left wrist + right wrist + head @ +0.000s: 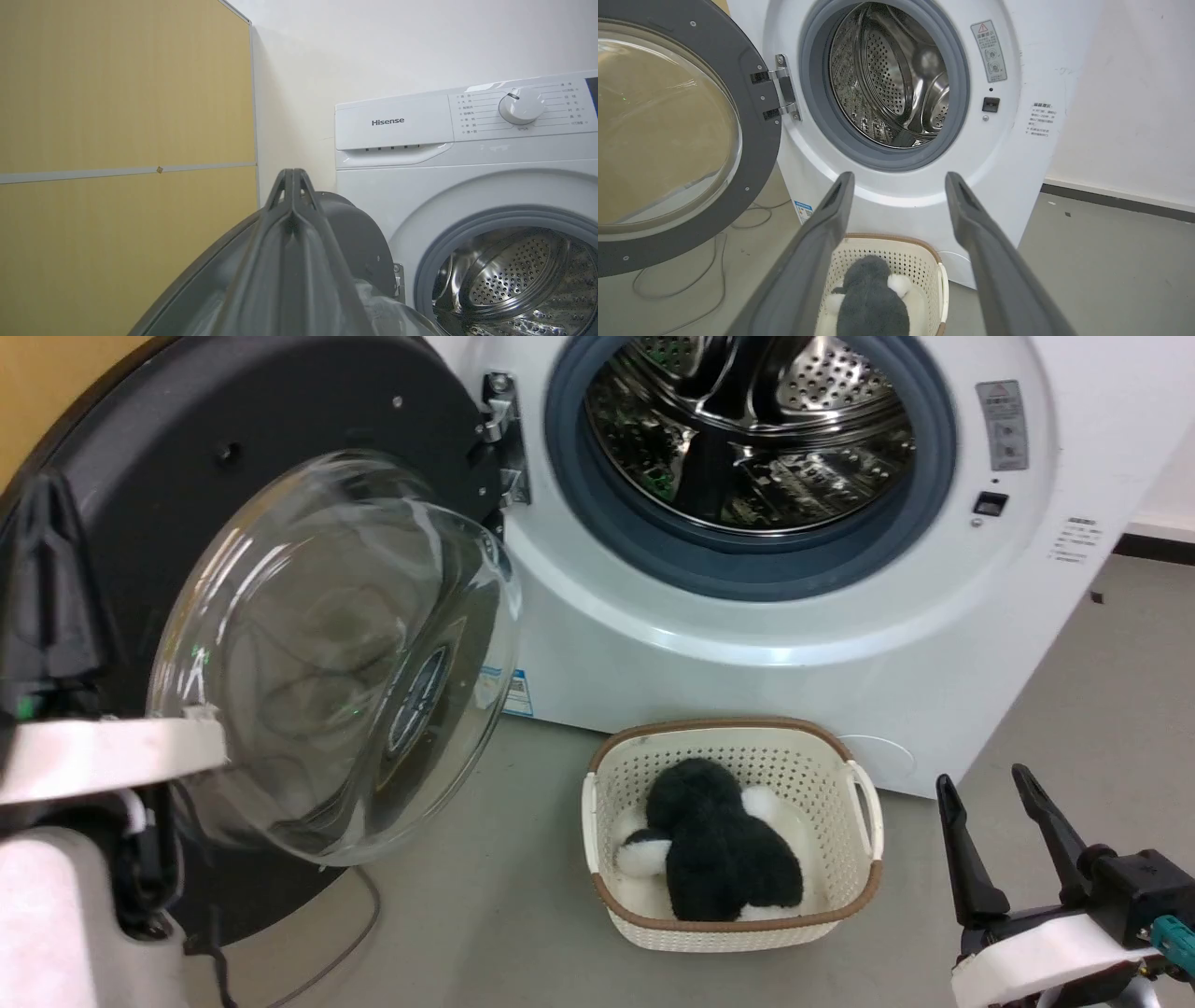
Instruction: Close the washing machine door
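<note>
Left gripper (292, 175) jaws pressed together at washing machine door (308, 644) edge; right gripper (899, 179) jaws spread. Recommended: push steadily, squarely, until fully shut.

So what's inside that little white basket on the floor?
A fluffy black-and-white soft toy lies in the basket. Anything beneath the toy is covered, so I cannot tell.

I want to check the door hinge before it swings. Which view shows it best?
The right wrist view: the hinge is sharp, with both brackets showing. The head view shows the hinge smaller, near the top edge. The left wrist view catches just a sliver of it.
</note>
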Motion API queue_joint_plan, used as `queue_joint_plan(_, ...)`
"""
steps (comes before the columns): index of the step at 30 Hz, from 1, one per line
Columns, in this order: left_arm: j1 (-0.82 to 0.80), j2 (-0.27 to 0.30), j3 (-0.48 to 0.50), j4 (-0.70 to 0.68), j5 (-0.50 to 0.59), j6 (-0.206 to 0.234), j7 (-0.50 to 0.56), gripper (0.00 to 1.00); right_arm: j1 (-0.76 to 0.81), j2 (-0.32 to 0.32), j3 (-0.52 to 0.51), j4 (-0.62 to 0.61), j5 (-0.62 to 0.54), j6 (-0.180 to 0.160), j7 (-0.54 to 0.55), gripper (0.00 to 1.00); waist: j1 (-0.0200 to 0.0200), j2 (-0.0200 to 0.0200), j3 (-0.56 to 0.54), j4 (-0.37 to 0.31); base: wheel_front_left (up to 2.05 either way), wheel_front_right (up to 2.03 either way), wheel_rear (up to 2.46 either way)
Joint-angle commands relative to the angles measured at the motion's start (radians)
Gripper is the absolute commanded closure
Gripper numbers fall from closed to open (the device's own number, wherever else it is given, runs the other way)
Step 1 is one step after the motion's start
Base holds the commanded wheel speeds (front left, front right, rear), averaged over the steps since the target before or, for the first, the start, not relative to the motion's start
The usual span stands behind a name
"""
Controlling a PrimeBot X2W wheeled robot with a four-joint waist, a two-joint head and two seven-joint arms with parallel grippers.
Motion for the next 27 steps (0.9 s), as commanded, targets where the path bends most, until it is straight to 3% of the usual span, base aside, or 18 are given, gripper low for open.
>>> queue_joint_plan(1, -0.041, 0.013, 0.028, -0.011, -0.018, -0.01, -0.011, 1.0, -0.02, 0.002, -0.005, 0.0, 0.005, 0.0, -0.012, 0.0, -0.0001, 0.0, 0.005, 0.023, 0.0, 0.0, 0.0)
queue_joint_plan(9, -0.106, 0.036, 0.119, 0.04, -0.101, -0.035, -0.023, 1.0, -0.025, 0.003, -0.011, 0.003, 0.011, 0.0, -0.028, 0.0, -0.0001, 0.0, 0.019, 0.077, 0.0, 0.0, 0.0)
queue_joint_plan(19, -0.197, 0.087, 0.299, 0.229, -0.34, -0.054, 0.017, 1.0, -0.035, 0.003, -0.023, 0.001, 0.016, 0.0, -0.049, 0.0, -0.0001, 0.0, 0.043, 0.115, 0.0, 0.0, 0.0)
queue_joint_plan(27, -0.249, 0.098, 0.433, 0.388, -0.561, -0.047, 0.137, 1.0, -0.041, 0.003, -0.025, 0.0, 0.02, -0.001, -0.064, 0.0, -0.0001, 0.0, 0.059, 0.136, 0.0, 0.0, 0.0)
